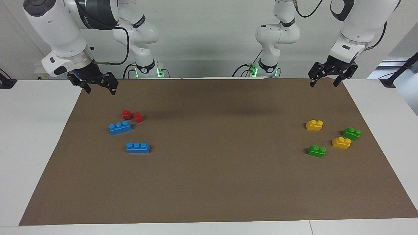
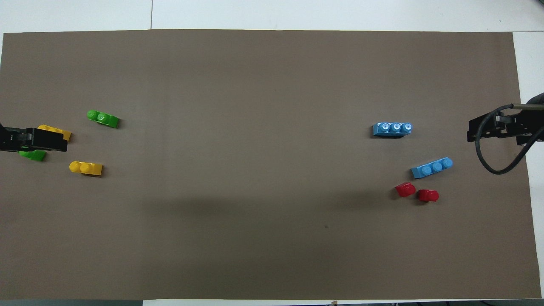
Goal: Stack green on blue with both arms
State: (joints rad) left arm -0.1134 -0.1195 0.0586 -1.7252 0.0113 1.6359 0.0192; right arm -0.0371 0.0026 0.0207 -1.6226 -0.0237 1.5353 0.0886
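Mat (image 1: 209, 182) covers table (image 1: 32, 147). Toward right arm's end: two three-stud bricks (image 1: 120, 127) (image 1: 138, 147), one nearer the robots; two one-stud bricks (image 1: 126, 114) (image 1: 138, 117) just beside it, nearer still. Toward left arm's end, well apart: four two-stud bricks (image 1: 314, 125) (image 1: 351, 133) (image 1: 341, 142) (image 1: 316, 151), loosely clustered, none touching.
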